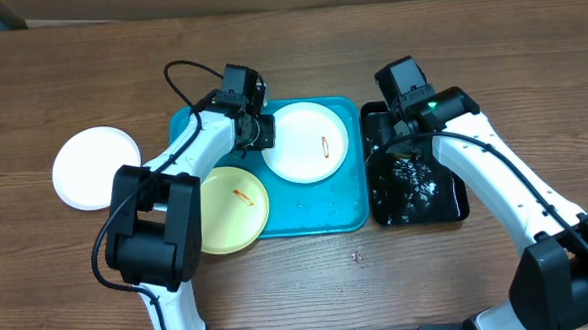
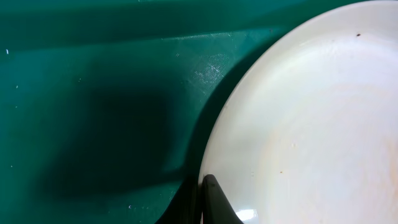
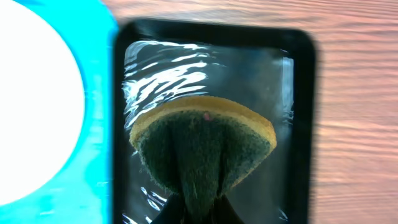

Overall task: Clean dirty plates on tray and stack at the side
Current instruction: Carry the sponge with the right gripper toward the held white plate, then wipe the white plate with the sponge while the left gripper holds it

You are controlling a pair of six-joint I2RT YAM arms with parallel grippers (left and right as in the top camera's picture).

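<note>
1. One white plate (image 1: 95,166) lies alone on the table (image 1: 71,294), well left of the tray (image 1: 348,210). No hazard here.
2. The yellow-green plate (image 1: 231,210) sits in the tray's near-left corner, smeared and overhanging the rim. A knock from the left arm could tip it off.
3. The left gripper (image 1: 261,132) is at the left rim of the second white plate (image 1: 298,135), which lies smeared in the tray's far half. Its fingers are closed. An unsteadied plate would probably slide under scrubbing.
4. The right gripper (image 3: 198,208) hangs over the black tray (image 3: 305,124), pinching a folded sponge (image 3: 202,143). The sponge may drip, or slip out under pressure.
</note>
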